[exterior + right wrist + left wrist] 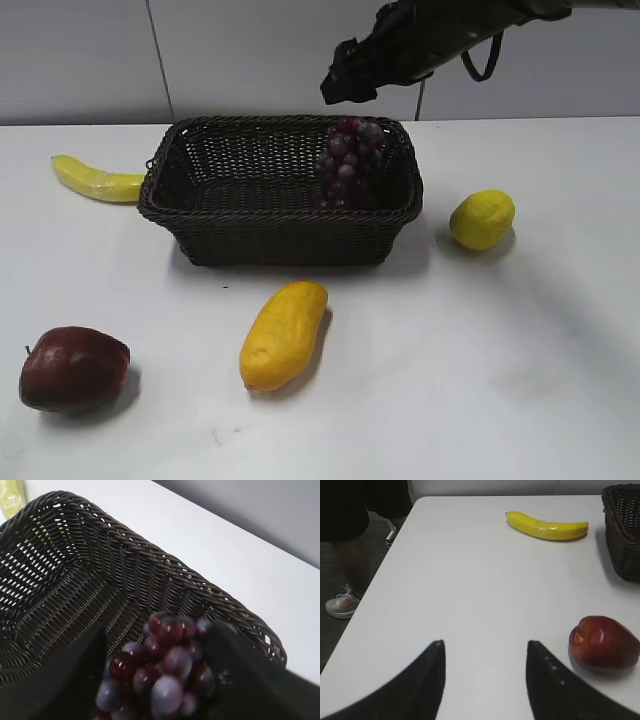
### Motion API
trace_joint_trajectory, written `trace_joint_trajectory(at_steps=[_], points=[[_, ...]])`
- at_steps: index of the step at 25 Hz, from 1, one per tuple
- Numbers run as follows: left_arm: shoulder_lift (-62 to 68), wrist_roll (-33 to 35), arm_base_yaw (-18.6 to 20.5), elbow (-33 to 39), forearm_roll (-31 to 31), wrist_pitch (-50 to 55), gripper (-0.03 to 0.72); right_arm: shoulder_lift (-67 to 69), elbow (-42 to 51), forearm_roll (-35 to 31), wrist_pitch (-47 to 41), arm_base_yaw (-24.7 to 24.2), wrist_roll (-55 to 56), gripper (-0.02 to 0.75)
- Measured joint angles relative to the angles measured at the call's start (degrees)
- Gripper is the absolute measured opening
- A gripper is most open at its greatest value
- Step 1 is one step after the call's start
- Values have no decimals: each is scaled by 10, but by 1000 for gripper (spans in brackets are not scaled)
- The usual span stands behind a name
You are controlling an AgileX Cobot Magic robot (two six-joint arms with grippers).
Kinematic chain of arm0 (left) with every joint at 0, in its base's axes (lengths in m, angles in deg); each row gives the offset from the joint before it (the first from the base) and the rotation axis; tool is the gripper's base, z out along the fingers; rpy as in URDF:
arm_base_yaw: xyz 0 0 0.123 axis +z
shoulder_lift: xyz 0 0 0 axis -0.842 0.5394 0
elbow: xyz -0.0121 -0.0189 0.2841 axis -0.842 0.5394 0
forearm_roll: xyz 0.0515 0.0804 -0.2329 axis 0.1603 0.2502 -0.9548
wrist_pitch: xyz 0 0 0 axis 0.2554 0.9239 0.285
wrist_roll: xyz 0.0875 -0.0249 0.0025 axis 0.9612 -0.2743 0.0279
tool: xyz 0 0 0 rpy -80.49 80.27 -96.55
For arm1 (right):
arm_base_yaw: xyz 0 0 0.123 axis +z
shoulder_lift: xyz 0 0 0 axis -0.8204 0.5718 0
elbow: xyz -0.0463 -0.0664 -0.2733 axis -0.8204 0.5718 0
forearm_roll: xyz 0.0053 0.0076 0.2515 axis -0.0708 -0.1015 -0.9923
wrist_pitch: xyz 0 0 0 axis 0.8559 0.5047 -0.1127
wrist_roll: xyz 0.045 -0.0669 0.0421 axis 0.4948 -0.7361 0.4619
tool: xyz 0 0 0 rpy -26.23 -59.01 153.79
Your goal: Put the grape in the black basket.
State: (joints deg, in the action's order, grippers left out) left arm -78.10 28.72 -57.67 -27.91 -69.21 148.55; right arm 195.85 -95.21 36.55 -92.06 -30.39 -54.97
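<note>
The grape is a dark red-purple bunch standing on end inside the right end of the black basket, leaning on its right wall. My right gripper hangs just above the bunch, with a small gap between them in the exterior view. In the right wrist view its fingers are spread wide, with the blurred grape between and below them over the basket. My left gripper is open and empty above bare table. It does not show in the exterior view.
A dark red apple lies front left, just right of my left gripper. A banana lies left of the basket. A long yellow fruit lies in front of it, a lemon to its right. The table's left edge is close.
</note>
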Motion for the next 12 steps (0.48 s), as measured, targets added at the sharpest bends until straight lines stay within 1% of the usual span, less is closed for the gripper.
trace_joint_trajectory(at_steps=[1,2,4,6,10,12], points=[[0,0,0,0,0,0,480,0,-4,0,-7,0,0,604],[0,0,0,0,0,0,480,0,-11,0,-19,0,6,617],[0,0,0,0,0,0,480,0,-28,7,-54,0,33,609],[0,0,0,0,0,0,480,-1,-48,40,-83,-3,79,589],[0,0,0,0,0,0,480,-3,-88,167,-157,-20,186,578],[0,0,0,0,0,0,480,-3,-101,225,-203,-34,221,575]])
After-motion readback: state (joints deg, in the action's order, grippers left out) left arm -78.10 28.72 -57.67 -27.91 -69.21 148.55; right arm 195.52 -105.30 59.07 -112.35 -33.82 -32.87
